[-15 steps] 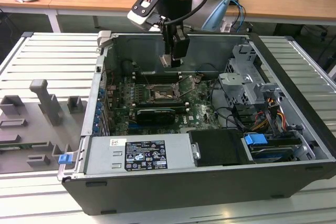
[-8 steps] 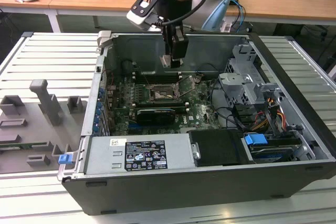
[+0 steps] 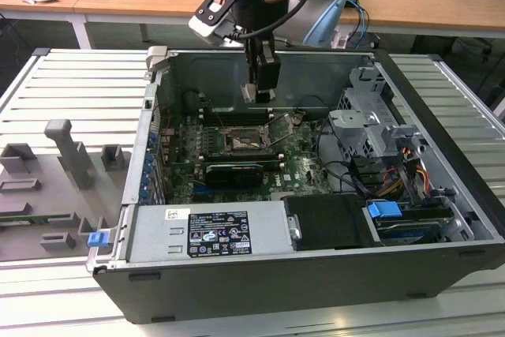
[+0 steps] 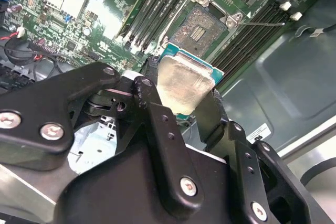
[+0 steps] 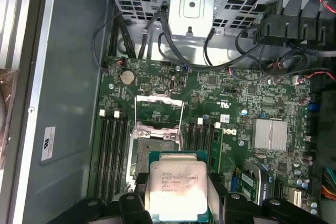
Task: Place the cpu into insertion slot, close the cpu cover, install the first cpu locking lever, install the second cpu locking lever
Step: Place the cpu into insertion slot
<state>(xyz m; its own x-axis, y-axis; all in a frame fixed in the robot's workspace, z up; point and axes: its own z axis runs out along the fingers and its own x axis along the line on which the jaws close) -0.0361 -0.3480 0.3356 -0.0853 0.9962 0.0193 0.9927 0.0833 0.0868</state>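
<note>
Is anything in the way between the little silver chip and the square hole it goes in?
Nothing visible is. The hand grips the cpu in the air near the insertion slot, whose dark centre lies bare. The cpu cover looks swung open beside it.

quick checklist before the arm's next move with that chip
1. Chip gripped: ok, the gripper is shut on two of its edges.
2. Socket free of anything: ok, its dark centre is bare.
3. Cover out of the way: ok, it is swung up off the socket.
4. Chip clear of the board: ok, in the exterior view the gripper hangs above it.
5. Chip lined up over the socket: cannot tell, both wrist views show it off to one side.
</note>
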